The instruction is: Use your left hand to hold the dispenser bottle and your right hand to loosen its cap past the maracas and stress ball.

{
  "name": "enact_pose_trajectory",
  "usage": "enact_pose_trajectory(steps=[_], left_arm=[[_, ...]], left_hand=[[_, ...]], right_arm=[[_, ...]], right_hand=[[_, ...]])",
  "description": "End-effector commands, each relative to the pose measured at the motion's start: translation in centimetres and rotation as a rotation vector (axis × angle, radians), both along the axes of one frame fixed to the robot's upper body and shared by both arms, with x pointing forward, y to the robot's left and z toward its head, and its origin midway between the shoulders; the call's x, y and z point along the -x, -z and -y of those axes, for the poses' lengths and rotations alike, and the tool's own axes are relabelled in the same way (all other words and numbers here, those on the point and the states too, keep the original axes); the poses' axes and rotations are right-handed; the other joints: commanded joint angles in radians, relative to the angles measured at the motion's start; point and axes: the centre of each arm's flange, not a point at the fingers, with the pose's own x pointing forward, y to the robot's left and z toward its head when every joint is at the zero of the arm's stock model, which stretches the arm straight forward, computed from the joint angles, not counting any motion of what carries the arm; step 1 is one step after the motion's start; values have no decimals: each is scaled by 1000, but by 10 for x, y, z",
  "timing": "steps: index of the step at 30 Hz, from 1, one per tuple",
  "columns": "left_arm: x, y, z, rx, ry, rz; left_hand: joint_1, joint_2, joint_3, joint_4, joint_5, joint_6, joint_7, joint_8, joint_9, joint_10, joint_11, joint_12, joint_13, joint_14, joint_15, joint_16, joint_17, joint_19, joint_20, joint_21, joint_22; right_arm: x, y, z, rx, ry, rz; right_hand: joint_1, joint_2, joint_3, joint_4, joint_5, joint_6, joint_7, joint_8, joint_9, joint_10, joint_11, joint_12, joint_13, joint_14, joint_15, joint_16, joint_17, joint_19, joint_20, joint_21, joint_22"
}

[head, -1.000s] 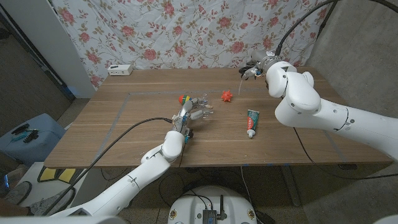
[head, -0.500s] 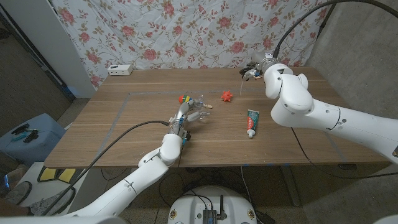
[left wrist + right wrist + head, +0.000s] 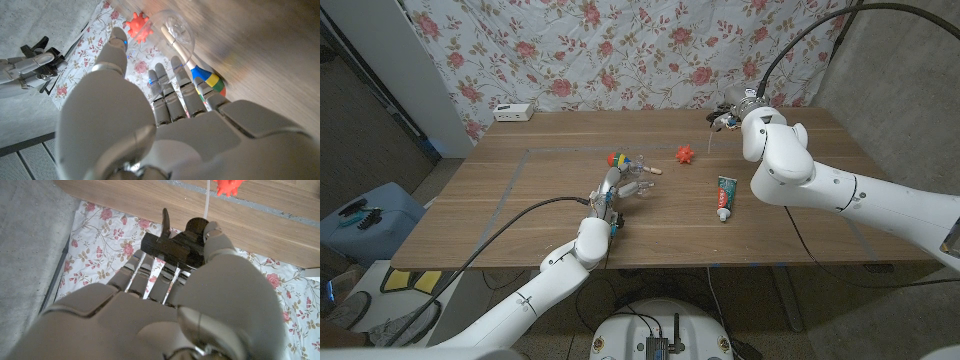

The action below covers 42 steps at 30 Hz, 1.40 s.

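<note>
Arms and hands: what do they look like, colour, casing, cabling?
Both arms have glossy white rounded shells with bulbous joint housings. A black cable runs along the left arm to the wrist; another arcs overhead to the right arm near its wrist. The left hand and right hand are light grey, smooth-shelled, with segmented fingers; blue shows at some left fingertips.

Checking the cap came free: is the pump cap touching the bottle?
Apart. Head view: the pump cap is in the right hand near the table's far edge, the bottle in the left hand mid-table, the stress ball on the wood between.
</note>
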Motion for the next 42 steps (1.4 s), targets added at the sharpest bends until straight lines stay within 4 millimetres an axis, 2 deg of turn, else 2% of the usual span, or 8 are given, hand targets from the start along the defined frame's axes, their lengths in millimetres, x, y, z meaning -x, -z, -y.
enact_pose_trajectory(steps=[1,10,25,35,42], left_arm=[[-1,4,-1,-5,-17,-17],[-2,8,-3,-8,-20,-28],[-4,20,-5,-1,-22,-52],[-2,23,-7,3,-29,-50],[-2,25,-7,1,-21,-48]], left_hand=[[-100,97,129,120,-3,16,-21,-10,0,1,-6,-8,-9,-9,-95,0,3,-2,-18,4,2],[-102,93,133,119,-5,9,-21,-28,0,-7,-7,-27,-26,-19,-98,-2,1,-1,-10,5,3],[-104,85,134,118,-9,7,-20,-47,1,-11,-8,-46,-47,-33,-98,-3,0,-1,-16,6,3],[-102,81,127,117,-13,4,-20,-59,2,-16,-9,-58,-57,-52,-94,-3,3,-2,-20,6,3],[-100,82,118,118,-18,-13,-29,-78,3,-29,-8,-74,-70,-72,-95,-1,6,-5,-22,5,3]], right_arm=[[-11,6,3,-10,18,1],[-16,9,4,-15,29,9],[-20,16,5,-32,43,8],[-20,21,9,-54,45,-2],[-17,23,10,-59,49,-4]], right_hand=[[-4,3,8,-1,5,7,-2,1,4,2,-5,3,5,11,-157,-1,3,11,2,1,-1],[-3,4,7,-1,4,9,-2,1,4,1,-5,3,7,13,-158,1,5,13,0,1,-1],[-5,3,8,-1,4,10,-2,-1,5,-1,-4,2,8,15,-158,0,5,15,-1,1,-1],[-6,2,8,0,3,8,-1,-3,5,-1,-3,2,9,18,-157,0,5,19,1,2,-1],[-6,2,9,-1,3,11,-1,-2,5,-3,-3,1,9,19,-157,-1,5,20,1,2,-1]])
